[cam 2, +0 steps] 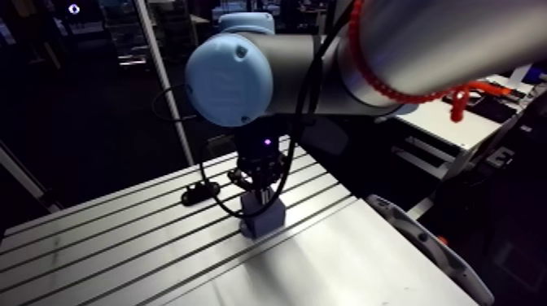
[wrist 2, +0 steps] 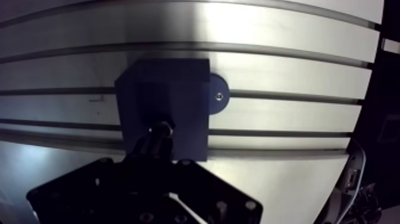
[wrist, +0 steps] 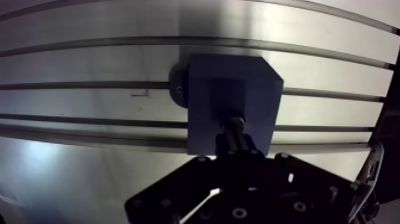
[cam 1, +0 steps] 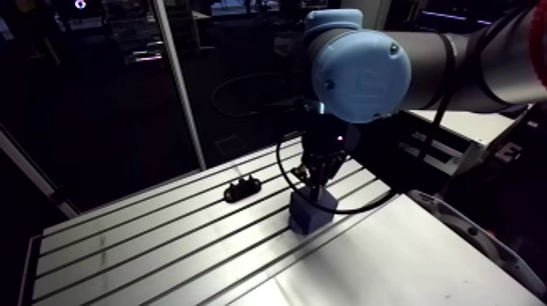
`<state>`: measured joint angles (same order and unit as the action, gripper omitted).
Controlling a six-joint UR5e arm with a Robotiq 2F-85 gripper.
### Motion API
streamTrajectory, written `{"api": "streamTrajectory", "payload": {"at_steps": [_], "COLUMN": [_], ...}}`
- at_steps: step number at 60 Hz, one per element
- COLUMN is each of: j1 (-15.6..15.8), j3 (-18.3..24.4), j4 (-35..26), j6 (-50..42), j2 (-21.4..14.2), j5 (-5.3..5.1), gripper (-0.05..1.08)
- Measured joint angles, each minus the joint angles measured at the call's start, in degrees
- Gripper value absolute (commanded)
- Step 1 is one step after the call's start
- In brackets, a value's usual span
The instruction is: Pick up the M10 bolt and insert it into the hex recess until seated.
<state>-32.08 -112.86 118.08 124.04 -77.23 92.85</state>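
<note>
A dark blue block [wrist: 232, 89] with the hex recess stands on the slotted aluminium table [wrist: 89, 59], fixed by a round tab with a screw [wrist 2: 218, 96]. My gripper [wrist: 237, 142] hangs straight above the block, its two fingers drawn close together on the M10 bolt [wrist: 234, 123]. The bolt's metal end shows just ahead of the fingertips, over the block's top face; the recess itself is hidden beneath it. In the arm view the gripper [cam 1: 317, 181] comes down onto the block [cam 1: 312, 213].
A small black fixture [cam 1: 242, 190] lies on the table to the left of the block. A smooth metal sheet [cam 1: 391, 268] covers the table's near part. A grey curved guard [cam 1: 480, 240] runs past the table's right edge.
</note>
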Motion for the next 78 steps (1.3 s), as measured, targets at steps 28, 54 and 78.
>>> {"api": "streamTrajectory", "payload": {"at_steps": [28,54,78], "j1": [0.0,0.0,0.0], "j3": [0.0,0.0,-0.1], "j4": [0.9,1.1,1.2], "j6": [0.6,1.4,1.6], "j2": [0.4,0.7,0.8], "j5": [0.08,0.07,0.09], "gripper": [1.07,1.07,1.07]}}
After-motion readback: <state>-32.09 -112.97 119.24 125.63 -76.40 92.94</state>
